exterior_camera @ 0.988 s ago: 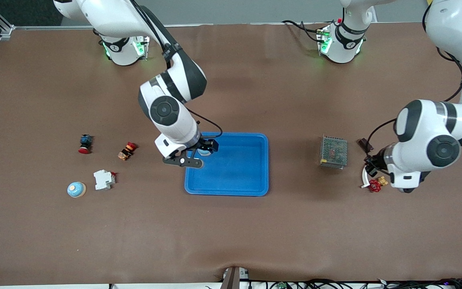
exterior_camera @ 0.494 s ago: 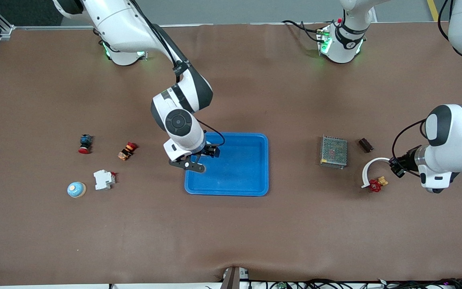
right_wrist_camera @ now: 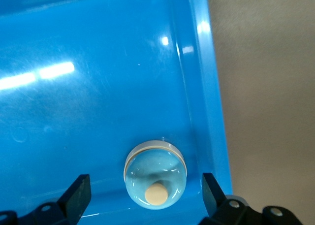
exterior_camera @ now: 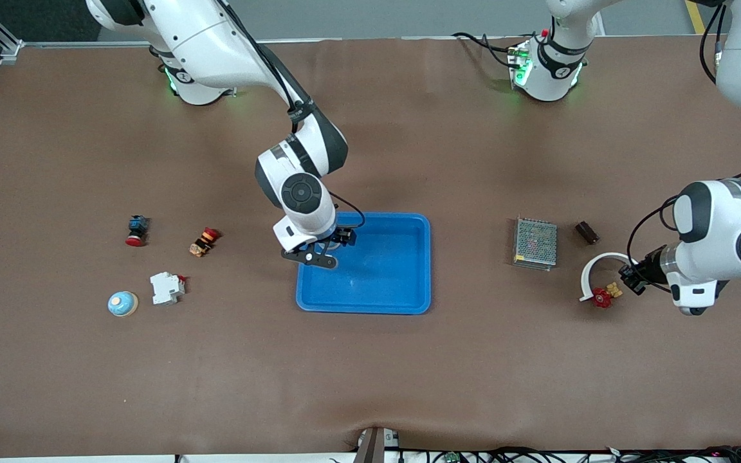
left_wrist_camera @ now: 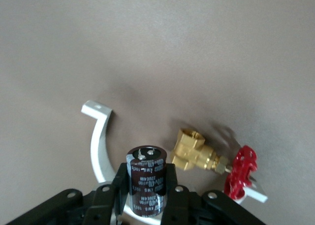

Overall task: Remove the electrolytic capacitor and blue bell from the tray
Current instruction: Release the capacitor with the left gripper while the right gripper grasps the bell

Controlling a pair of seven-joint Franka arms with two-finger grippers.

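Hovering over the tray's (exterior_camera: pixel 402 283) corner toward the right arm's end of the counter (exterior_camera: pixel 370 373), the right gripper (right_wrist_camera: pixel 142 200) hangs with jaws spread wide, one on each side of the blue bell (right_wrist_camera: pixel 155 175). The bell sits inside the tray, close against the rim wall, dome up with a pale knob on top. A second blue dome (exterior_camera: pixel 122 303) lies on the counter well outside the tray, near a white block (exterior_camera: pixel 166 287).

Left gripper (left_wrist_camera: pixel 145 185) is up over the counter at the left arm's end, jaws clenched on the electrolytic capacitor (left_wrist_camera: pixel 146 178), held level by its dark sleeve. Below it lie a white curved bracket (left_wrist_camera: pixel 98 146) and a brass valve with a red handwheel (left_wrist_camera: pixel 206 158). So the capacitor is already out of the tray.

Handling judgement: the bell looks rigid, light, and glossy, so the smooth dome may slip from a high pinch. Better to take it low, across the wider base ring, though the near rim wall leaves little room for one jaw. The capacitor reads as a stiff light cylinder; a side grip on the sleeve suits it.
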